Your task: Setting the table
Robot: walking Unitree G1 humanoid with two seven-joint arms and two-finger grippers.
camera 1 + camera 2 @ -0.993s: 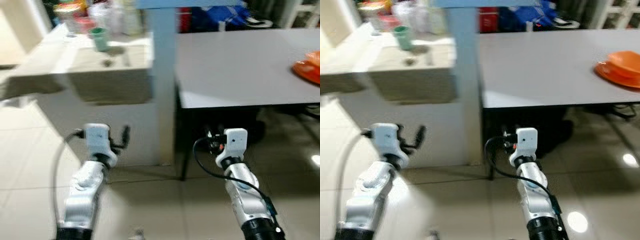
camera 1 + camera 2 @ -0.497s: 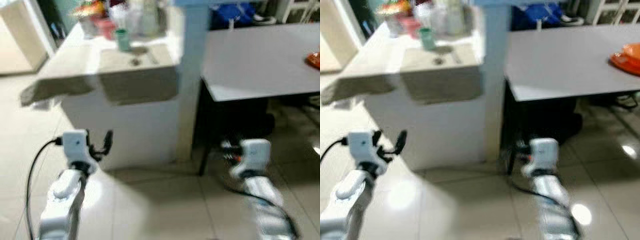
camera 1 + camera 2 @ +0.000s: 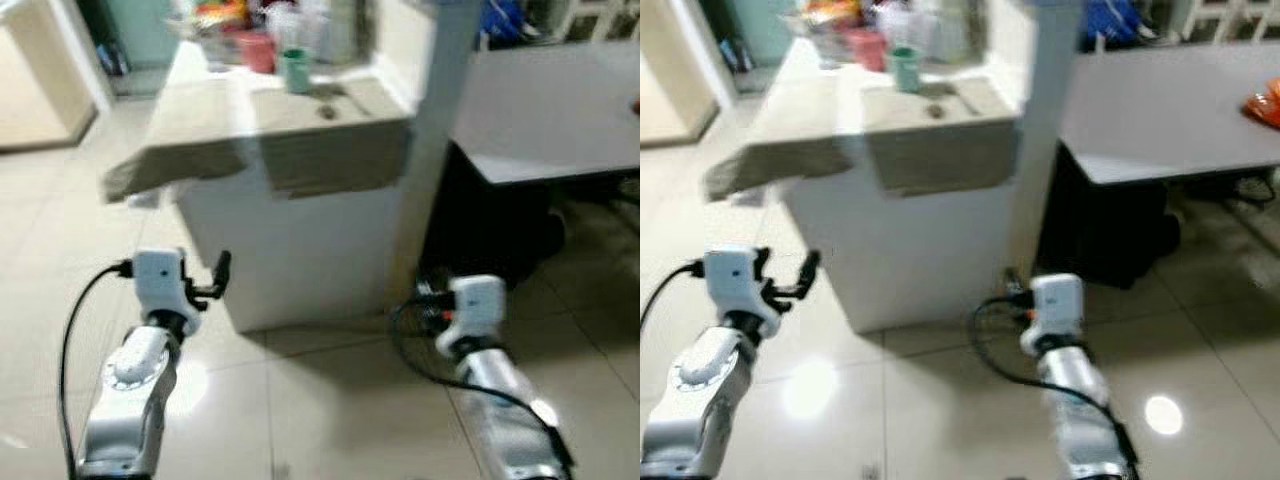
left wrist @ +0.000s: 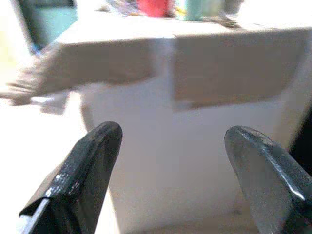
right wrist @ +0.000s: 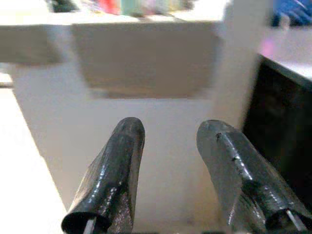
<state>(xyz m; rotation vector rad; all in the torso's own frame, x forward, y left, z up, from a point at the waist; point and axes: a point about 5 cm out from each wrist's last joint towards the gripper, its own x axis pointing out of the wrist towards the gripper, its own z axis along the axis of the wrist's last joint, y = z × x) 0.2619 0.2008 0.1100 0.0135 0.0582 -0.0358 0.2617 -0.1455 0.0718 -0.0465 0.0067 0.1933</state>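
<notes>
Approaching the white bench is judged the step in hand. Both the left claw and right claw are held released and empty. Cups are seen on its top; reaching them is called for next.

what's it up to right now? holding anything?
Nothing is held. Both arms are raised in front of the robot, left gripper open and empty, right gripper open and empty too. The robot faces a white counter with a green cup and a red cup on top. The grey table stands to the right, with something orange at its far edge. An orange plate and bowl are already on the table.
</notes>
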